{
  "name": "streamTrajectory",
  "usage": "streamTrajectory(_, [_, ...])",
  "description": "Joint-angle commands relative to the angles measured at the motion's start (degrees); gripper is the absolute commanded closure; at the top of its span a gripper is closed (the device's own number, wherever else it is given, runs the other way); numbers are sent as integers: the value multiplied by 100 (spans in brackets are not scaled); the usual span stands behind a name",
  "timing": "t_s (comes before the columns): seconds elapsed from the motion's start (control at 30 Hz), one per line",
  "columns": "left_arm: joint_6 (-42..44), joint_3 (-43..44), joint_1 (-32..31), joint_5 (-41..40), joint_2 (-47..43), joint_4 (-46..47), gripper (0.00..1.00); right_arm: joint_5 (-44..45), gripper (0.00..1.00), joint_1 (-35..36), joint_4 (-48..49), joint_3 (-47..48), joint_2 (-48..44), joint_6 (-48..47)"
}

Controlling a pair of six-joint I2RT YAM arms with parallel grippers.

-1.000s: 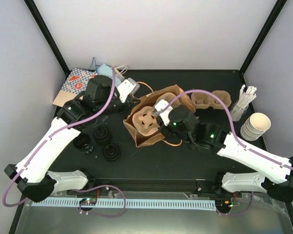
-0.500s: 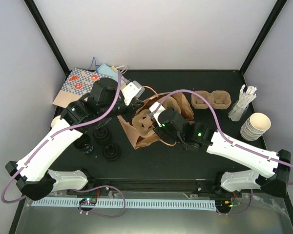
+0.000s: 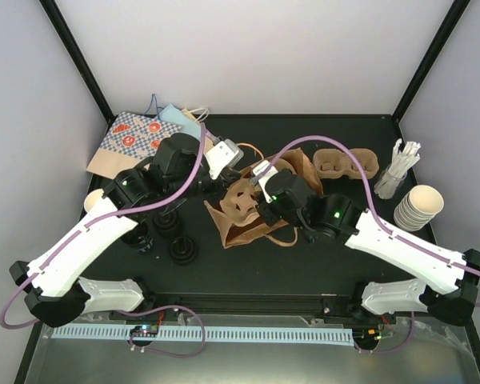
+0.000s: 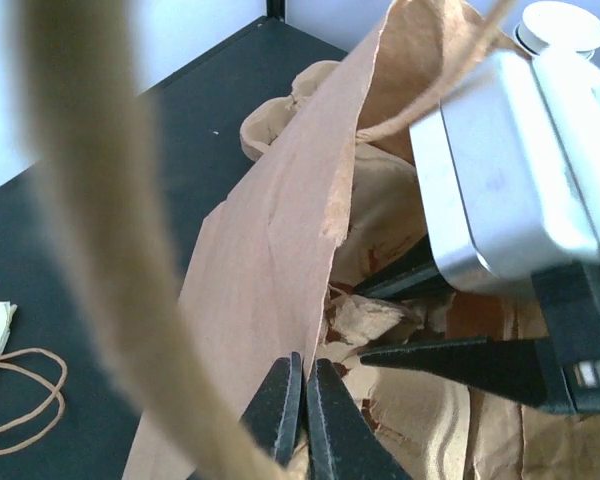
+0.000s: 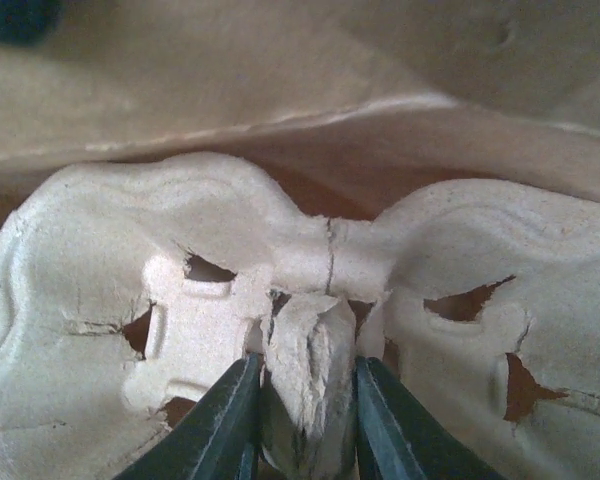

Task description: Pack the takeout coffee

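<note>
A brown paper bag stands open mid-table. A tan pulp carrier sits in its mouth. My right gripper is shut on the carrier's centre post, with a hollow on each side of it and bag paper above. My left gripper is shut on the bag's upper edge and holds it up; its jaws pinch the paper. Black lids lie at the left. A stack of cream cups stands at the right.
A second pulp carrier lies at the back right. A holder of white stirrers stands by the cups. Patterned paper sleeves lie at the back left. One cream cup sits by my left arm.
My right gripper still holds the carrier in the bag's mouth. My left gripper has shifted right and forward with the bag's edge, and the bag has changed shape.
</note>
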Motion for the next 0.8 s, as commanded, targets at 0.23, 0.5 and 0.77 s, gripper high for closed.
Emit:
streamTrajectory(0.23, [102,188,-325,-201,-15,175,98,-347,73,-251,-427,390,147,272])
streamTrajectory(0.5, [-166,392,-417,-403,70,172,98,-391,75,-255,349,-218,163,335])
streamTrajectory(0.77, [-346,594,-417,-465,302,84,98,-352,75,-244,1660,-1454,-402,80])
